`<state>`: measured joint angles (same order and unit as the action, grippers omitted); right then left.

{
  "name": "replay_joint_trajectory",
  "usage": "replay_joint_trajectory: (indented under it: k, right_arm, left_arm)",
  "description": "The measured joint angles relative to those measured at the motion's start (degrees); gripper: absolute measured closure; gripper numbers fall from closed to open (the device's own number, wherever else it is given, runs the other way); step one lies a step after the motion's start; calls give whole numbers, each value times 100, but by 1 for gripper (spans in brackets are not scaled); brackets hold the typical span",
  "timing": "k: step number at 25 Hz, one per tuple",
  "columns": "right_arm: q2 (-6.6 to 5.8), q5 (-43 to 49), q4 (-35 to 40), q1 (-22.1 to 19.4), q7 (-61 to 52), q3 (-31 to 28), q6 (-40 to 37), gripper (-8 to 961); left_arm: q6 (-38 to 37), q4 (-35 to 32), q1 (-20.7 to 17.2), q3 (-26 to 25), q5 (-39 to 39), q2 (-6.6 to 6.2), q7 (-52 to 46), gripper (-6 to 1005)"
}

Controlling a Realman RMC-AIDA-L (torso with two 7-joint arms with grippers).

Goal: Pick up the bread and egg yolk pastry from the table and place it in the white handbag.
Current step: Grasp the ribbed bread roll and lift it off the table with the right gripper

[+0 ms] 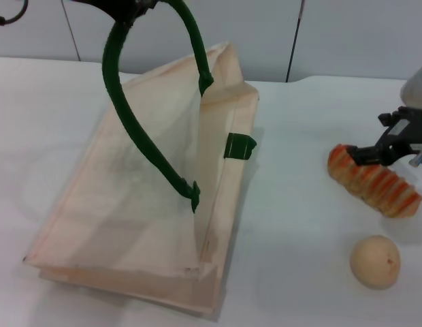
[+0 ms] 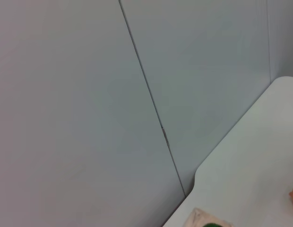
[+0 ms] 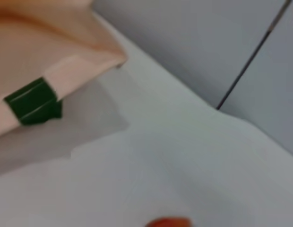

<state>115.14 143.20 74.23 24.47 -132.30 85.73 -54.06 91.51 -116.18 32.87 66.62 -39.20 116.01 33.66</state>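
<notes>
Head view: right gripper (image 1: 366, 155) at bread's (image 1: 374, 180) left end

- one white handbag (image 1: 129, 204), big cream tote filling the left half of my head view
- one dark green loop handle (image 1: 139, 129) on it, far as I can count
- one bread (image 1: 374, 182), striped loaf, right edge
- one egg yolk pastry (image 1: 375, 261), lower right
- one white table (image 1: 293, 225) under everything
- my right gripper (image 1: 374, 155), one in view, right edge

White table (image 1: 293, 204) across the foreground, grey wall panels (image 1: 347, 34) behind it, thin dark seams between panels
</notes>
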Motion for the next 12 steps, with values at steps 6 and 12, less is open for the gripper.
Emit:
replay_joint_trajectory:
  k: [6, 12]
  right_arm:
    - [56, 573, 12, 8, -107, -14, -263, 73]
    - [52, 742, 8, 37, -133, 11, -459, 74]
  left_arm:
    - [2, -1, 0, -1, 0, 0, 0, 890]
    - [29, -1, 4, -1, 0, 0, 0, 890]
